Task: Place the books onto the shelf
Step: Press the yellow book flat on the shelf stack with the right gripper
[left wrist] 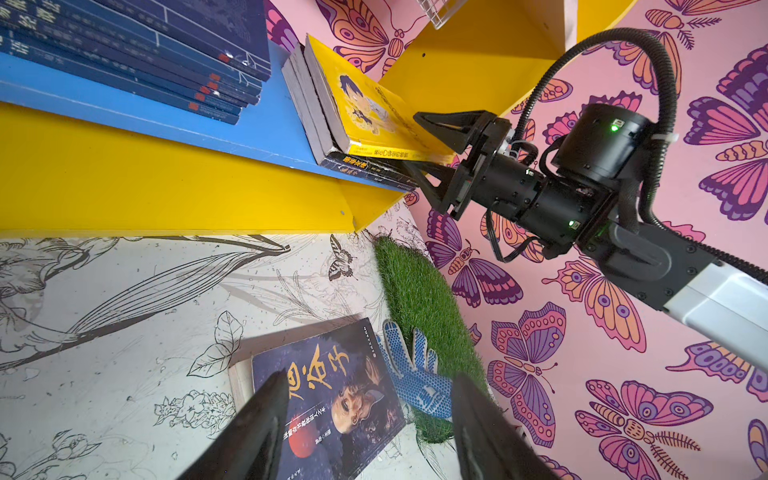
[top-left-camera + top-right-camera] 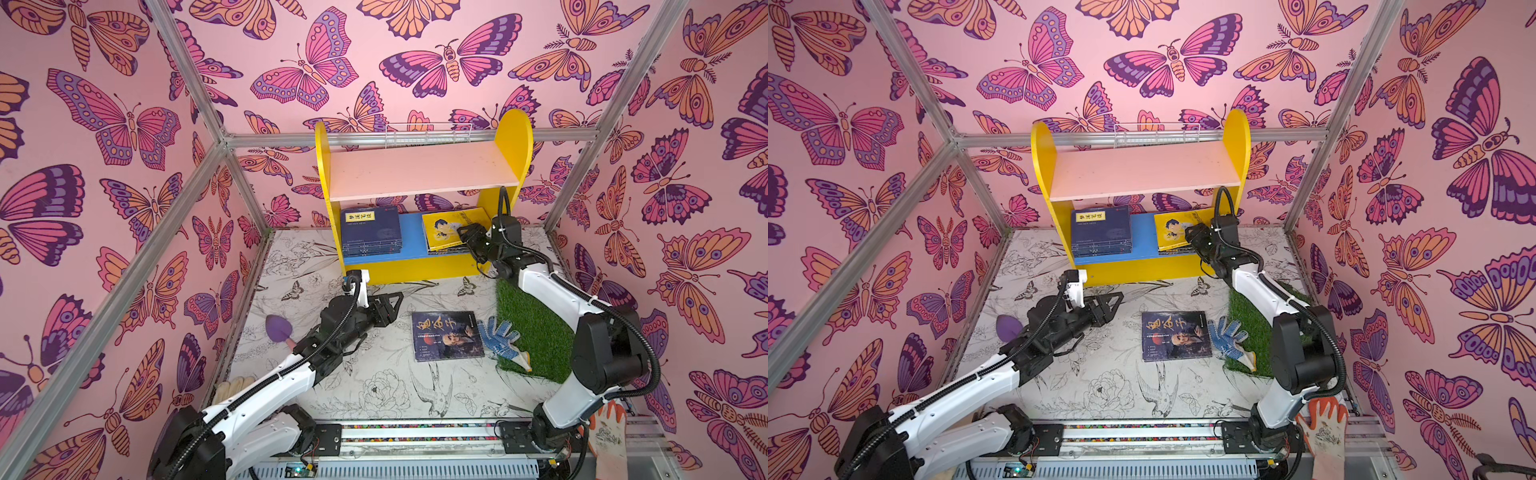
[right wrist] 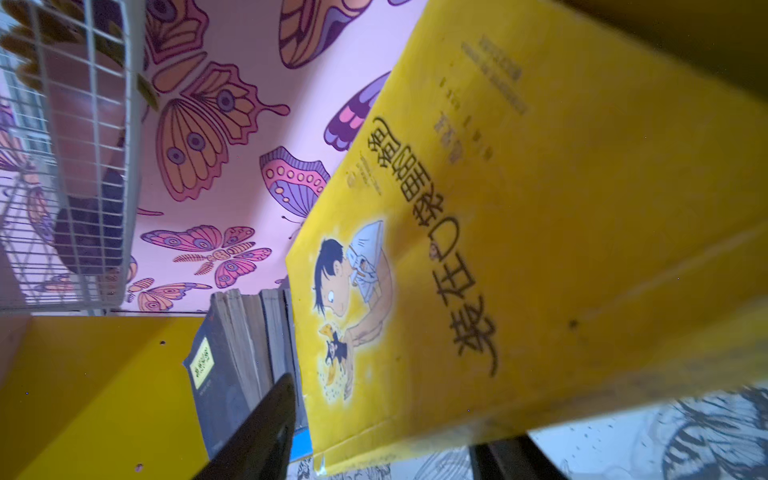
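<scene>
The small two-tier shelf with yellow round-topped side panels (image 2: 517,137) holds all the visible books but one on its blue lower board (image 2: 411,243). A stack of navy paperbacks (image 2: 371,230) lies well to one side of the right gripper (image 1: 411,141). A bright yellow paperback (image 2: 446,228) tops two dark ones, and its overhanging end sits between the gripper's jaws. Those jaws stand apart, one finger above the yellow cover and one just under that book, so the step looks like a release after placing. Next the arm should back straight out without dragging the pile. A dark paperback with an old man's portrait (image 2: 446,336) lies flat on the table just ahead of the left gripper (image 2: 397,308), whose jaws are spread and empty. Whether the right fingers touch the pile cannot be told. The right wrist view is blurred, and both top views hide the lower finger.
</scene>
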`<state>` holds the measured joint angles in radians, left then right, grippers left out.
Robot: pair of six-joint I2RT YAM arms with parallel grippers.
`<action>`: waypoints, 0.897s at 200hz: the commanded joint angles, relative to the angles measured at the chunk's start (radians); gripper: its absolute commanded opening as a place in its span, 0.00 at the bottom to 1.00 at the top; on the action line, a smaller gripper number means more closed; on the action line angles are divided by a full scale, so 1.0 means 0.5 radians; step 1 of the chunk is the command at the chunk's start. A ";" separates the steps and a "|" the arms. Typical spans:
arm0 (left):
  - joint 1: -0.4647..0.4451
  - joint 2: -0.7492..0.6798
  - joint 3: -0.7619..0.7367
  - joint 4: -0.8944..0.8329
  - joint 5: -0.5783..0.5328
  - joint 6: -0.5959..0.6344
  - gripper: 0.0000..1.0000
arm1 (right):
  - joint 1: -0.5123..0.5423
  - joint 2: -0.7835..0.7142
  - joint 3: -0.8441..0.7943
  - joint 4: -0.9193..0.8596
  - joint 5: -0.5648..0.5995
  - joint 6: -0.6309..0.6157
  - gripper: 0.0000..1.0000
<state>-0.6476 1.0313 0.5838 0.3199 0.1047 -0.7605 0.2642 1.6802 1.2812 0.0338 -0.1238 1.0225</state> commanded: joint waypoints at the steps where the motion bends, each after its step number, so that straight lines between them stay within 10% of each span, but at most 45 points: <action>1: 0.000 0.020 -0.003 0.005 0.002 0.011 0.64 | -0.018 -0.074 0.042 -0.166 -0.009 -0.090 0.62; 179: 0.000 0.113 0.006 0.042 0.033 -0.013 0.64 | 0.009 -0.107 -0.138 -0.129 -0.242 -0.091 0.05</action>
<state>-0.6476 1.0901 0.5838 0.3206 0.1123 -0.7677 0.2646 1.5913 1.1824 -0.0341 -0.2192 0.9646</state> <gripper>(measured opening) 0.640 0.066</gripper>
